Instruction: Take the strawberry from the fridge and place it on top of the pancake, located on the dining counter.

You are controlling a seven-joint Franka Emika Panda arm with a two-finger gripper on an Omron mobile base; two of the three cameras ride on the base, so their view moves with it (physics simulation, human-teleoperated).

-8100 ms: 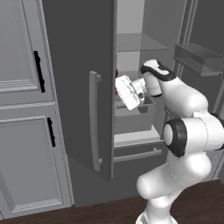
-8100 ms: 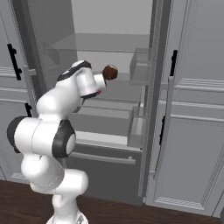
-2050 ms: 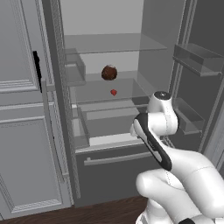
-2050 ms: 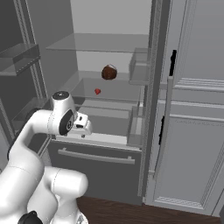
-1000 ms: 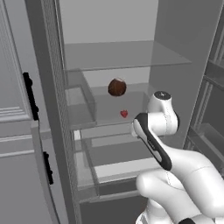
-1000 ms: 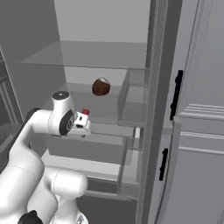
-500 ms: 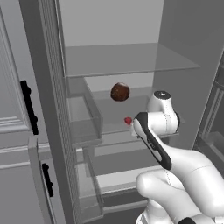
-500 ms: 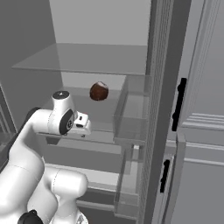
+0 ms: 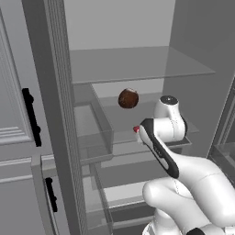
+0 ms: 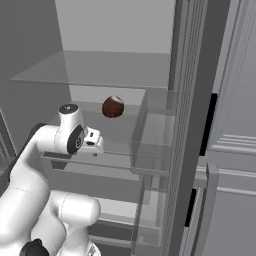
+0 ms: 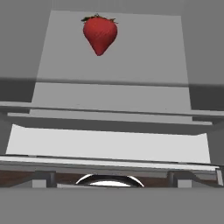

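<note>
- the white arm [image 9: 183,179] rises in the foreground of both base views and bends forward into the open fridge [image 9: 137,69], wrist level with the middle glass shelf [image 9: 151,131].
- the claw [image 10: 94,141] sits at the shelf's front edge; its fingertips are not clear in any view, but it stands fully open and has hold of nothing.
- just beyond the wrist, in the left base view, the strawberry [image 9: 136,130] shows as a small red spot on that shelf, half hidden by the arm. in the hand view the strawberry [image 11: 100,33] is ahead of the claw and well apart from it, lying on the glass.
- farther back on the same shelf sits the dark reddish-brown lump [image 9: 128,98], not the target.
- change: over the last two seconds the whole picture has grown and shifted, so the base has driven closer to the fridge; the berry has not moved on its shelf. the arm's pose looks unchanged.
- meaning: the approach looks nearly done. i judge the next move is to reach forward over the berry and close on it gently.
</note>
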